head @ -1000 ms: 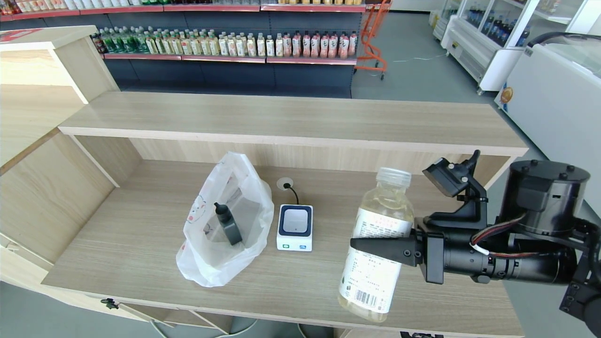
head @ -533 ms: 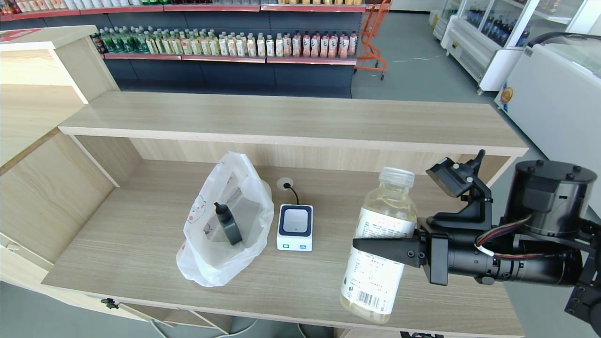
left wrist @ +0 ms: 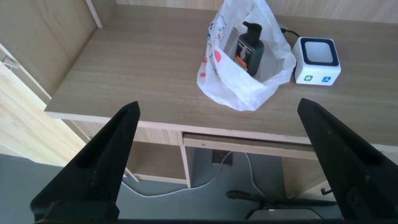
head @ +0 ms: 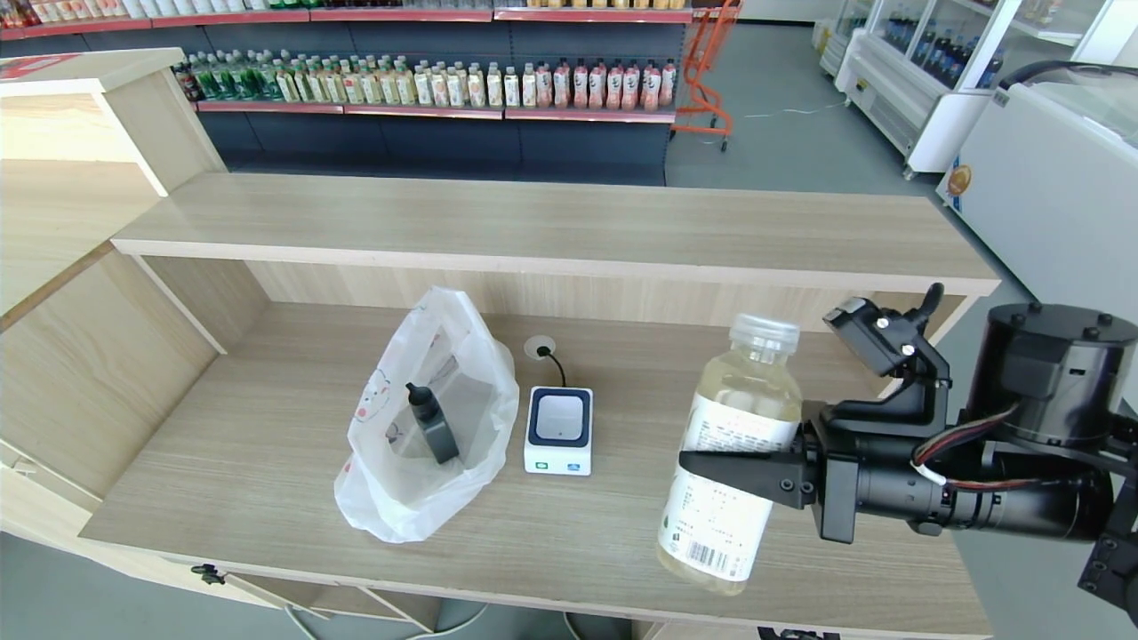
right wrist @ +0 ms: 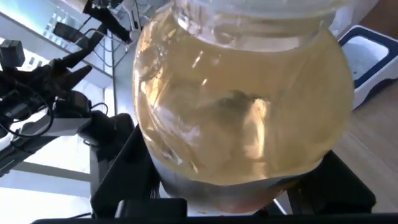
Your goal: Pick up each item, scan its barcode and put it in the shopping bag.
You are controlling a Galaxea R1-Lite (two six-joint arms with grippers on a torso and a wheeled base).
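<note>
My right gripper (head: 722, 468) is shut on a clear bottle (head: 738, 444) of pale yellow drink, held nearly upright above the right part of the wooden counter (head: 267, 462). A barcode (head: 709, 556) shows low on its white label. In the right wrist view the bottle (right wrist: 242, 106) sits close between the fingers. The white barcode scanner (head: 559, 429) lies to the bottle's left. Further left stands the white shopping bag (head: 391, 498) with a dark pump bottle (head: 433, 425) inside. My left gripper (left wrist: 219, 111) hangs open, off the counter's front edge, with the bag (left wrist: 236, 93) and scanner (left wrist: 317, 59) beyond it.
A raised wooden ledge (head: 551, 222) runs behind the counter and a side wall (head: 98, 356) closes its left end. The scanner's cable (head: 553, 363) goes into a hole behind it. Shelves of drinks (head: 427, 84) and freezers (head: 1040, 169) stand further back.
My right gripper has shifted a little to the right with the bottle, and the bottle's lower end has risen slightly. The bag, scanner and left gripper have not moved.
</note>
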